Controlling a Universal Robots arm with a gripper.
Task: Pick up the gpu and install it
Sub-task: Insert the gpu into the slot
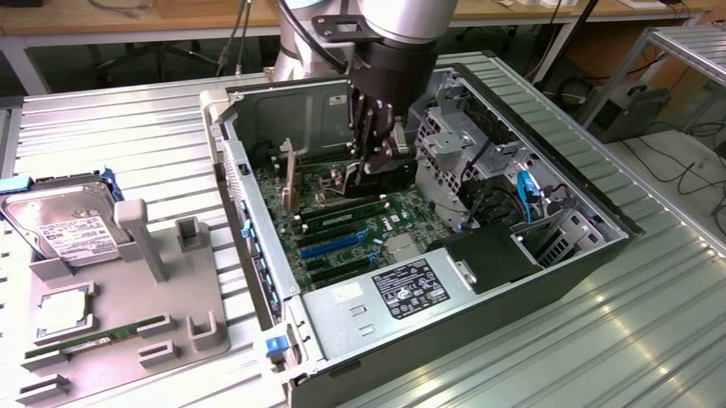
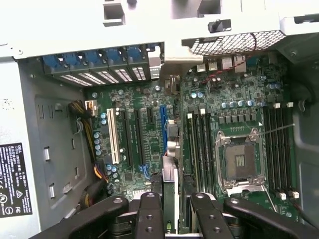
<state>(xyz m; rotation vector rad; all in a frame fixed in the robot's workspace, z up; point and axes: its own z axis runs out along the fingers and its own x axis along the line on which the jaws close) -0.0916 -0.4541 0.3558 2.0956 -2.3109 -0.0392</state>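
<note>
Jaws clamped on the card, poised over the slots.

The gripper (image 2: 174, 201) has its jaws drawn in narrow on the gpu (image 2: 171, 167), a thin, dark, flat card with a silvery metal end. The card is held on edge just above the green motherboard (image 2: 239, 94) inside the open grey computer case (image 1: 284, 110). Pinching the flat faces probably keeps the connector edge facing the motherboard. The card's long axis runs parallel to the motherboard's long blue expansion slot (image 2: 163, 128), pointing toward the blue-clipped bracket openings (image 2: 99, 59) at the motherboard's edge.
</note>
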